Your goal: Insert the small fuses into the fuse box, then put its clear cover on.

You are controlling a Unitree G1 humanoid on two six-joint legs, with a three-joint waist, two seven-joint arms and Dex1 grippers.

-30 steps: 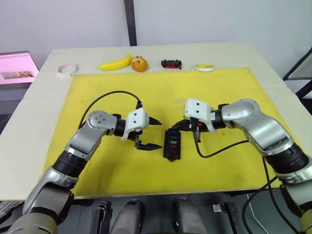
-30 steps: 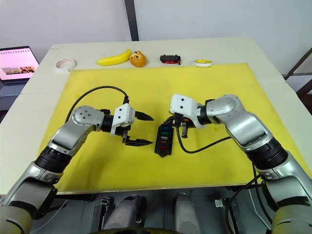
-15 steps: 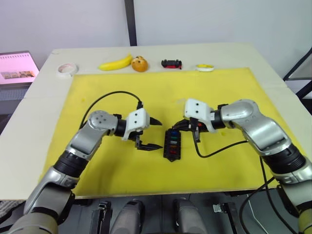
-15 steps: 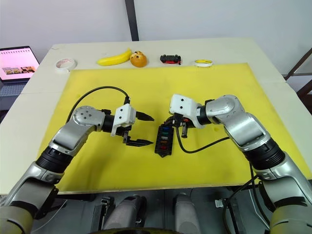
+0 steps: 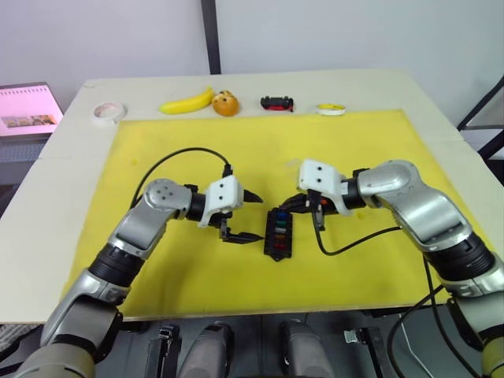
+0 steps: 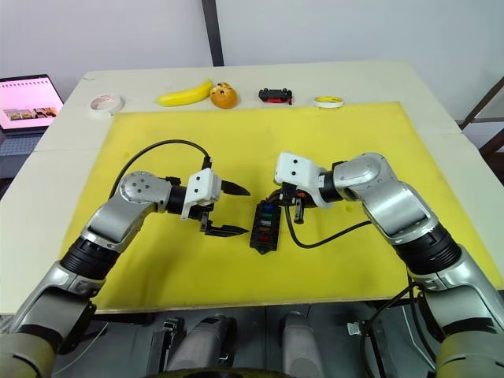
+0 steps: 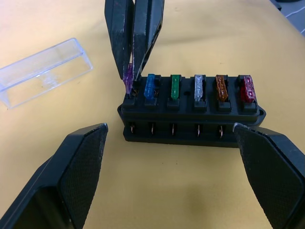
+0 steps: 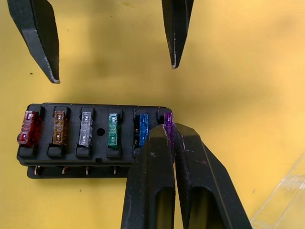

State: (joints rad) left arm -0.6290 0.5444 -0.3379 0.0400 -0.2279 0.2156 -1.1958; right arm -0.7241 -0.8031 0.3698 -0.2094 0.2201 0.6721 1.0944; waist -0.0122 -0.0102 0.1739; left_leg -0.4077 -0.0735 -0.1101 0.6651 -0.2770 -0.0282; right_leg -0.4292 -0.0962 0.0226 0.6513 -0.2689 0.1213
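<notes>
A roll of white tape point(image 5: 104, 112) lies at the far left of the pale table point(image 5: 47, 197), ahead of a banana point(image 5: 187, 101), an orange fruit point(image 5: 225, 103), a small black-and-red toy car point(image 5: 276, 102) and a yellow-and-white tape roll point(image 5: 331, 109) lined along the far edge of the yellow mat point(image 5: 197, 268). Near the mat's middle, the left gripper point(image 5: 250, 216) hangs just left of the fuse box point(image 5: 279, 235) with its two black fingers spread wide and nothing between them. The fuse box is a black block lying on the mat between the two grippers; its one row carries a red fuse point(image 7: 247, 88), an orange fuse point(image 7: 221, 87), a clear grey fuse point(image 7: 198, 88), a green fuse point(image 7: 175, 87) and a blue fuse point(image 7: 150, 87), all seated upright. At the far end of that row the right gripper point(image 7: 131, 72) is pinched tight on the purple fuse point(image 7: 128, 81), which stands at the last slot, tilted a little. The clear cover point(image 7: 44, 71) lies on the mat just beyond the far end of the box, apart from it.
</notes>
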